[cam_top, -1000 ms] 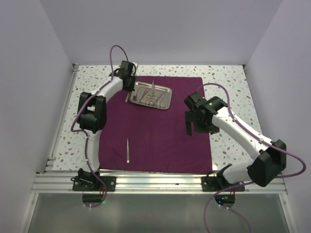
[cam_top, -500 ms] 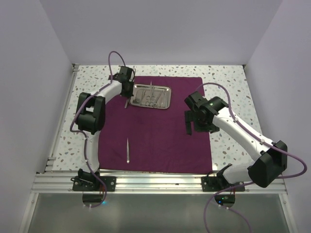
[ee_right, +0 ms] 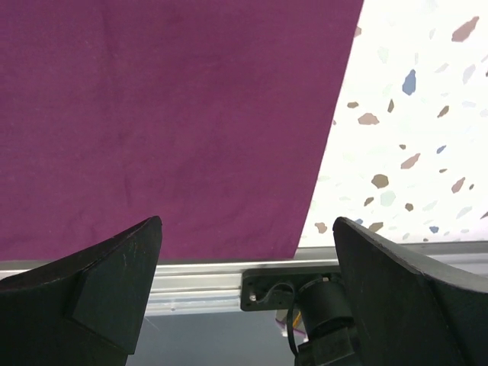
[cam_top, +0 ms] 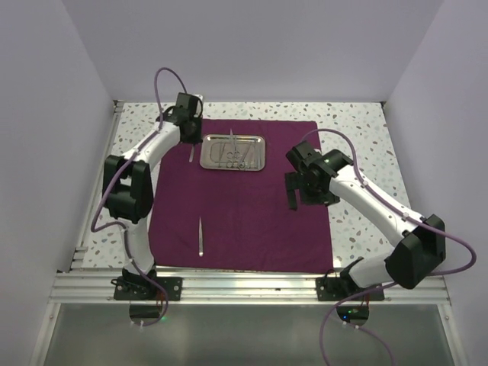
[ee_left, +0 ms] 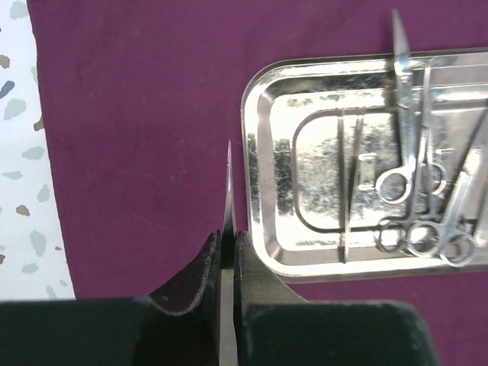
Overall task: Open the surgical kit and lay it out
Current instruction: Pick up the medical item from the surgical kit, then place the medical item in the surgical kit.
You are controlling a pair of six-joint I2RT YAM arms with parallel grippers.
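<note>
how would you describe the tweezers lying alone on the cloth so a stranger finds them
Find the purple cloth spread over the table. Near its front edge, left of centre, slim silver tweezers lie flat. The steel tray at the far end holds a cluster of instruments; the tweezers lie alone.

**White Shells, Black Joints, Purple Cables**

Wearing glossy white shells along the long links of the left arm (cam_top: 156,145) and the right arm (cam_top: 374,202), with bulky matte black housings at the joints. Trailing a looping purple cable (cam_top: 164,76) off each arm. Ending in black hands: both showing broad, blunt wedges. Standing on black base plates (cam_top: 149,288).
</note>
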